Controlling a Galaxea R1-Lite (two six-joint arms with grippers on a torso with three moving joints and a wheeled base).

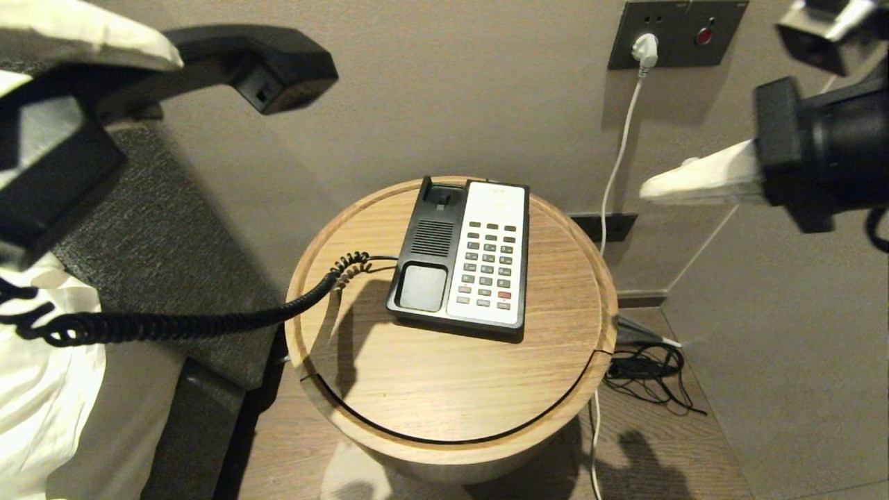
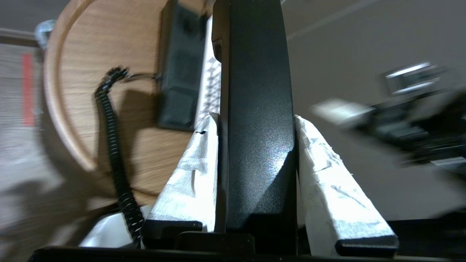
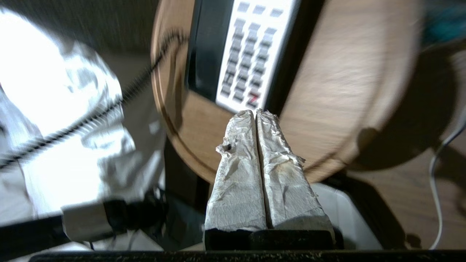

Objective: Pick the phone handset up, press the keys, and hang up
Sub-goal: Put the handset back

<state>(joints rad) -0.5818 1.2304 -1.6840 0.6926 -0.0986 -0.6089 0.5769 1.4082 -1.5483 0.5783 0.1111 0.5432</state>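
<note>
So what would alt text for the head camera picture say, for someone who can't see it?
The left tool holds the phone handset up at upper left, its coiled cord stretching to the phone base on a round wooden table. The right tool, shut, hangs at right, off the keys.

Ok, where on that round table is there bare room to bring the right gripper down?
Bare wood lies on the table between the phone base and the near rim, and in a strip right of the keys. The left side is crowded by the coiled cord. The right gripper hangs off to the right.
</note>
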